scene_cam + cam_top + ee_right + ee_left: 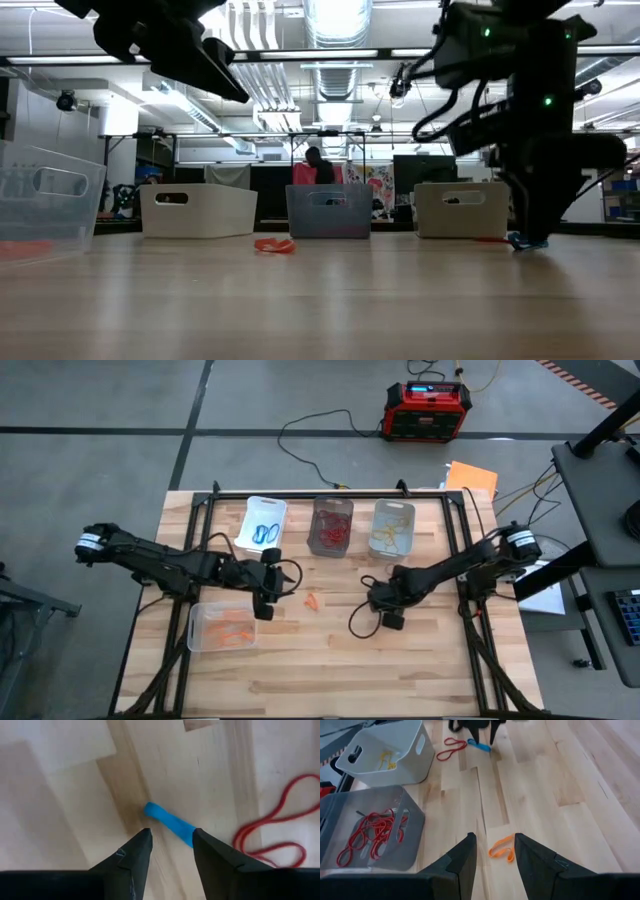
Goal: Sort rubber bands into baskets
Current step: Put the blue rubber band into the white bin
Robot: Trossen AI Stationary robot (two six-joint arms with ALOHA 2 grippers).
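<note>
We saw the left arm reach in from the desk's (330, 670) left edge, held well above the wood, with the left claw (266, 598) pointing toward the desk's middle. Its fingers (465, 862) stood spread with nothing between them. Just ahead of their tips an orange rubber band (501, 851) lay on the wood. Beside that claw, on the near side, sat a clear basket (221, 627) with orange bands in it. Farther from it, along the far edge, we saw a white basket (262, 523) with blue bands inside, then a smoky basket (332, 526) with red bands, then a greyish-white basket (393, 527) with yellowish bands.

The right arm came in from the desk's right edge, folded at the elbow and angled down, so that the right claw (378, 600) pointed steeply at the wood right of centre. Its fingers (134, 856) were parted, and a blue rubber band (170, 823) lay flat on the desk right at their tips, not pinched. A red rubber band (272, 827) lay loose just beside that claw.

We could read no brand, label or writing anywhere, not even on the red-and-black box (427, 410) on the floor beyond the desk.
</note>
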